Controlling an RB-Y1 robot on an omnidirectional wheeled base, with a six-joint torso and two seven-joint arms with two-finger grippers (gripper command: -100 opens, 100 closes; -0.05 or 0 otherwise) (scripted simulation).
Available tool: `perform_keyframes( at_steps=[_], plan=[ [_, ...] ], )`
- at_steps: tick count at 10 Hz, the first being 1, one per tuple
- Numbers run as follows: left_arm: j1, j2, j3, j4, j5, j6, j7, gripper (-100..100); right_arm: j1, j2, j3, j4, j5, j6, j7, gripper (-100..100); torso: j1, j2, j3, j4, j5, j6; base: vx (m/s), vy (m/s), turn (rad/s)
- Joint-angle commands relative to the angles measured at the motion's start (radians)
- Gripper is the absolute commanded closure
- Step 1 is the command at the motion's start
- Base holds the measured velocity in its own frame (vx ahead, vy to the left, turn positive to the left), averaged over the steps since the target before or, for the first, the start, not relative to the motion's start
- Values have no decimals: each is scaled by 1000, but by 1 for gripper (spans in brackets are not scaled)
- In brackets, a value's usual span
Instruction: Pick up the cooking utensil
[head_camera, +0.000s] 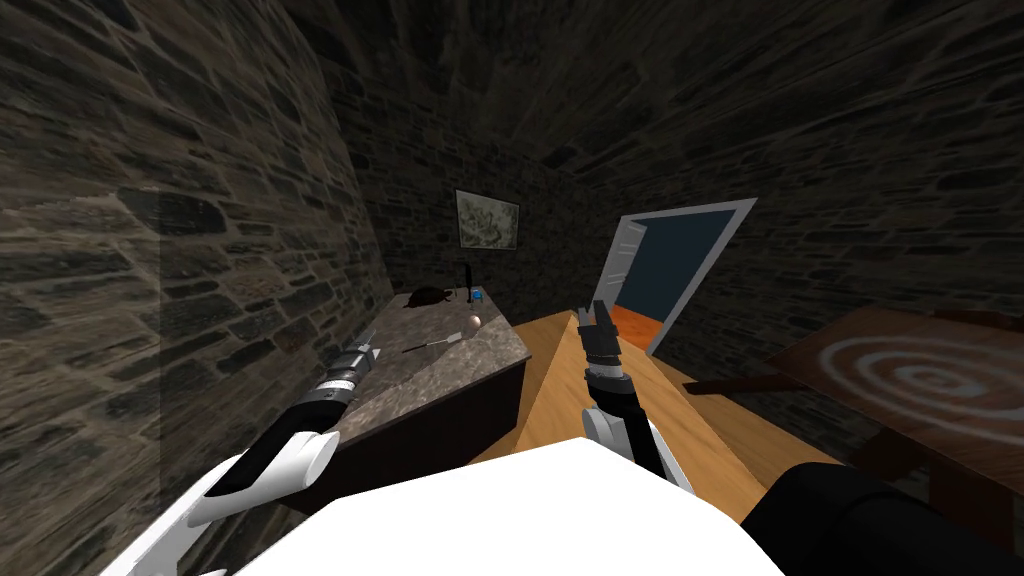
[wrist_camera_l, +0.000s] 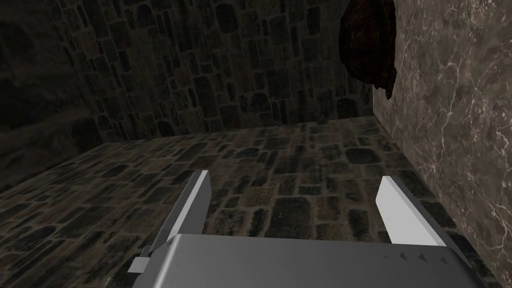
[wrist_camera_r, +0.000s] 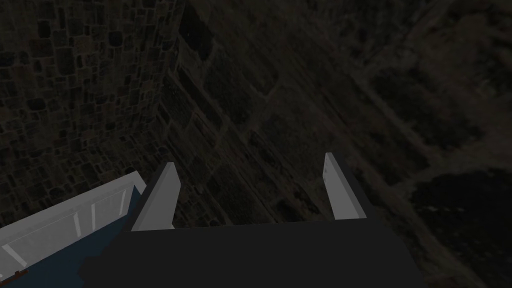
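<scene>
Cooking utensil (head_camera: 437, 343) on counter (head_camera: 440, 385)

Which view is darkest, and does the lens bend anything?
Right wrist view: darkest, around the open right hand. Head view: wide lens splays the walls to the corners; counter dim, utensil a thin pale streak. Left wrist view: brighter, left hand well lit.

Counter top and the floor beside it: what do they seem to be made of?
The counter top looks like brown-grey marble or similar stone, with pale veins. The floor looks like smooth wood, warm orange-brown; some grain shows.
</scene>
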Motion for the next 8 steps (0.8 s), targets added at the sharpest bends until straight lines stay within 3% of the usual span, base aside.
perform_keyframes(
  at_steps=[1,3,4,5,6,7,8],
  plan=[
    [-23,36,22,39,25,50,14,-100,0,0,0,0,0,0,0,0,0,0,0,0,0,0,-32,1,-220],
    [-23,36,22,39,25,83,14,-100,0,0,0,0,0,0,0,0,0,0,0,0,0,0,-16,5,-28],
    [-46,71,41,86,49,119,28,-100,0,0,0,0,0,0,0,0,0,-1,0,0,0,0,-15,-3,-182],
    [-46,71,41,86,49,143,28,-100,0,0,0,0,0,0,0,0,0,-1,-1,0,0,1,-18,3,-145],
    [-69,106,60,129,74,176,42,-100,0,0,0,0,0,0,0,0,0,-1,0,0,0,0,-25,2,-227],
    [-69,106,60,135,74,205,42,-100,0,0,0,0,0,0,0,0,0,-1,0,0,0,1,-21,7,-86],
    [-92,143,78,181,99,229,56,-100,0,0,0,0,0,0,0,0,0,-1,0,0,0,-1,-22,-1,-174]
  ],
)
